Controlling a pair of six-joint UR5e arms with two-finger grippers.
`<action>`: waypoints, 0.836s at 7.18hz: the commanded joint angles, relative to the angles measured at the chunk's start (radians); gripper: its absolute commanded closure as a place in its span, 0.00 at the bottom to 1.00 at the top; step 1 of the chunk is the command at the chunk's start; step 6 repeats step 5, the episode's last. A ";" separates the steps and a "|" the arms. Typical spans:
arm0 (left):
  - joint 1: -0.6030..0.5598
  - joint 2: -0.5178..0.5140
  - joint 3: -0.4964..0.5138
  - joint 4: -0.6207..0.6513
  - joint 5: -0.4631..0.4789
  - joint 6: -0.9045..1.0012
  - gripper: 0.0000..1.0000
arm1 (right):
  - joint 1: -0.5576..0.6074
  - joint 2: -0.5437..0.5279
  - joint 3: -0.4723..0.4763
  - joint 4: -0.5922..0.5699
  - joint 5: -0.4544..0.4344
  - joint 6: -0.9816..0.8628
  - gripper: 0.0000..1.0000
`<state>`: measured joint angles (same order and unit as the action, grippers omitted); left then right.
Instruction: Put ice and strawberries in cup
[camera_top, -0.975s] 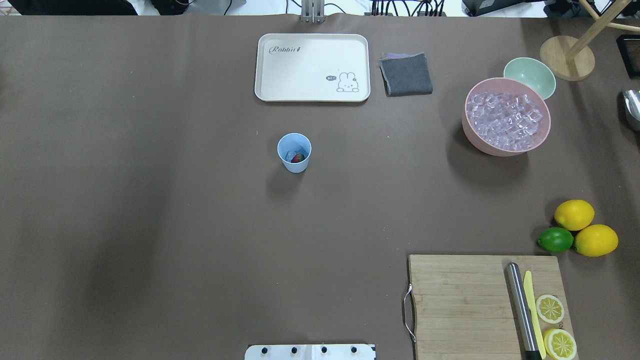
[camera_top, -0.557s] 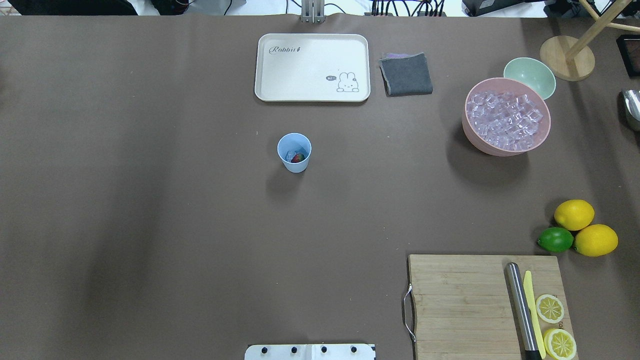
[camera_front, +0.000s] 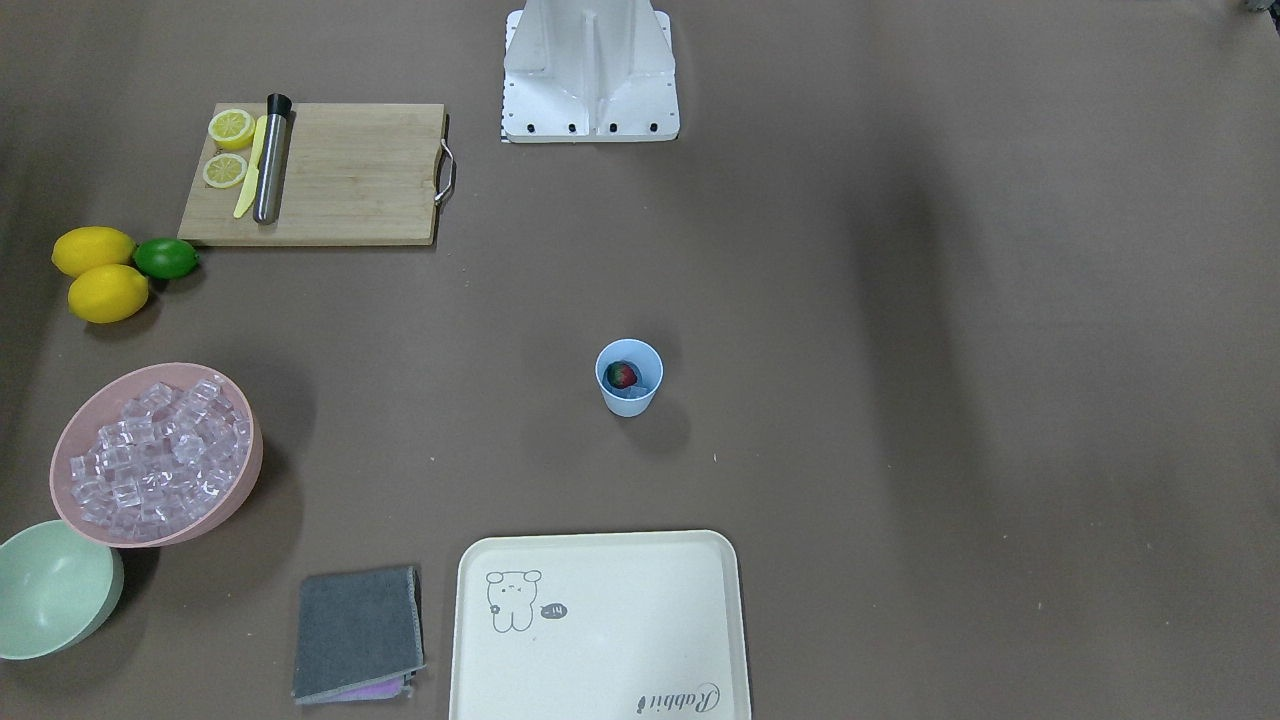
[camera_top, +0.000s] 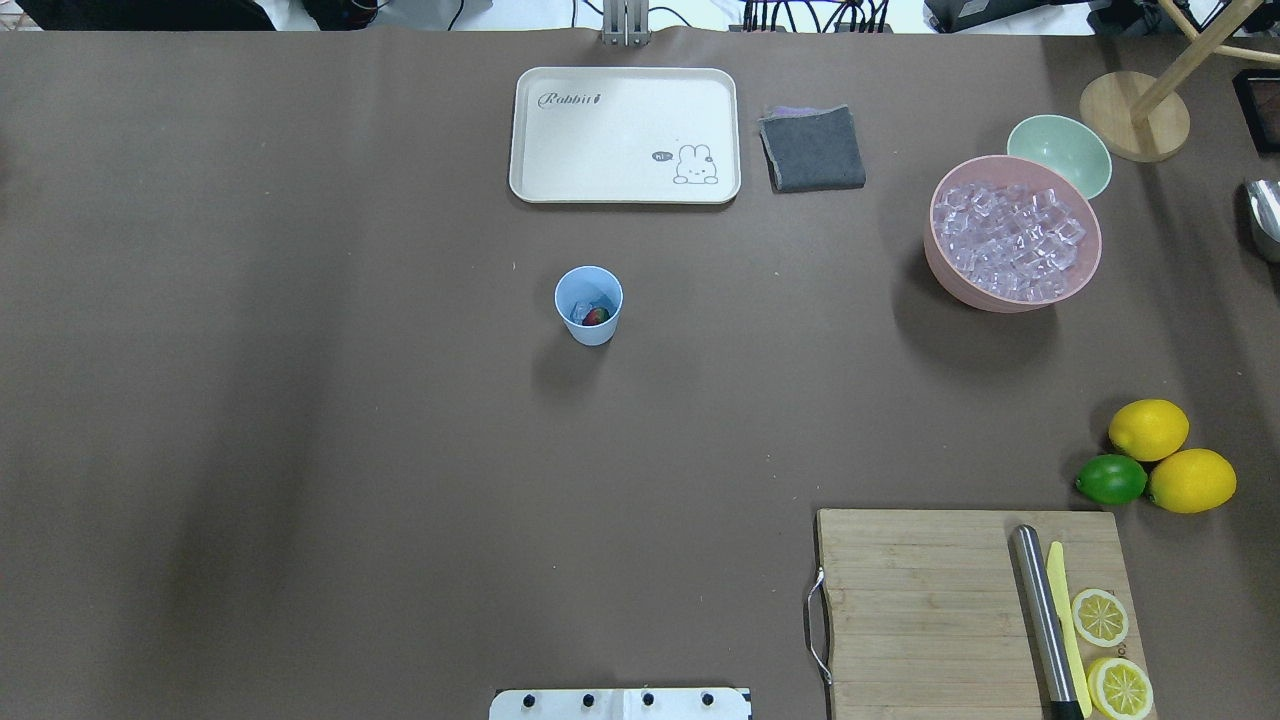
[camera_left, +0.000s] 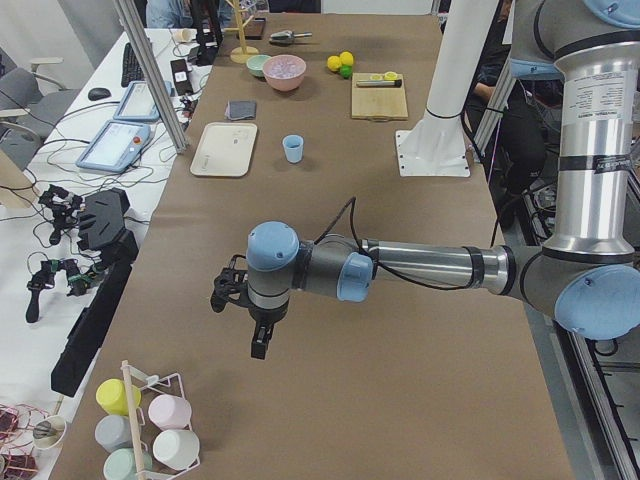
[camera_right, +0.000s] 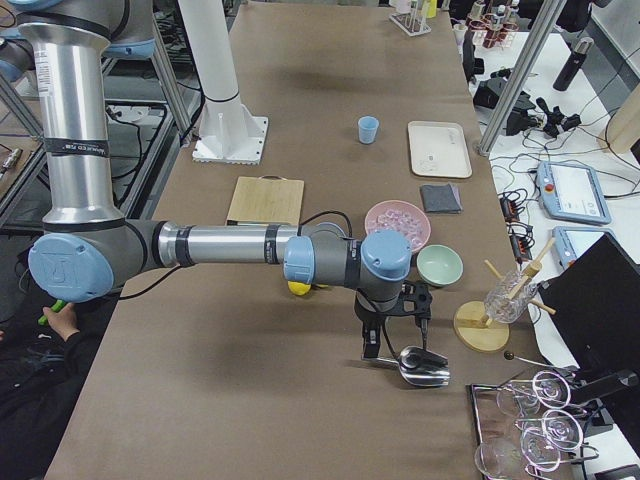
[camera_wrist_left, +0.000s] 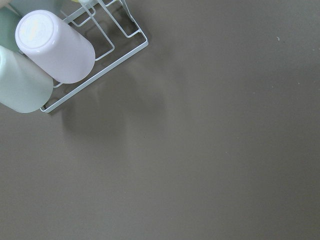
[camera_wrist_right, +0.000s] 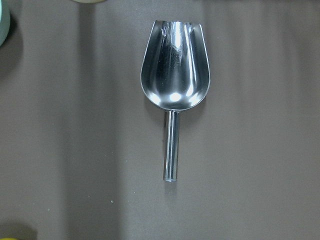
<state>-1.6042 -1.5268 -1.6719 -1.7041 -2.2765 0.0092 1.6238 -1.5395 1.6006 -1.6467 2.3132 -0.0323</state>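
The light-blue cup (camera_top: 589, 303) stands upright mid-table; it also shows in the front view (camera_front: 629, 376). Inside it lie a red strawberry (camera_top: 597, 316) and some clear ice (camera_top: 580, 311). More ice cubes (camera_top: 1012, 240) fill the pink bowl (camera_top: 940, 280) at the right. My left gripper (camera_left: 258, 340) hangs far from the cup at the table's left end; I cannot tell if it is open or shut. My right gripper (camera_right: 371, 345) hangs at the right end, beside a metal scoop (camera_wrist_right: 174, 85) lying on the table; I cannot tell its state either.
A cream tray (camera_top: 624, 135) and a grey cloth (camera_top: 812, 148) lie behind the cup. A pale-green bowl (camera_top: 1060, 152) stands by the pink bowl. Lemons (camera_top: 1148, 428), a lime (camera_top: 1110, 480) and a cutting board (camera_top: 950, 610) are front right. A mug rack (camera_wrist_left: 95, 60) stands at the left end.
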 joint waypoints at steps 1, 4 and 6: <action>0.001 -0.003 0.014 -0.005 0.000 -0.002 0.02 | -0.001 -0.001 0.001 0.001 0.002 0.000 0.00; 0.001 -0.001 0.026 -0.006 0.003 -0.002 0.02 | -0.001 -0.002 0.022 -0.001 0.008 0.003 0.00; 0.000 -0.003 0.026 -0.011 0.000 -0.005 0.02 | -0.001 -0.007 0.028 -0.001 0.009 0.002 0.00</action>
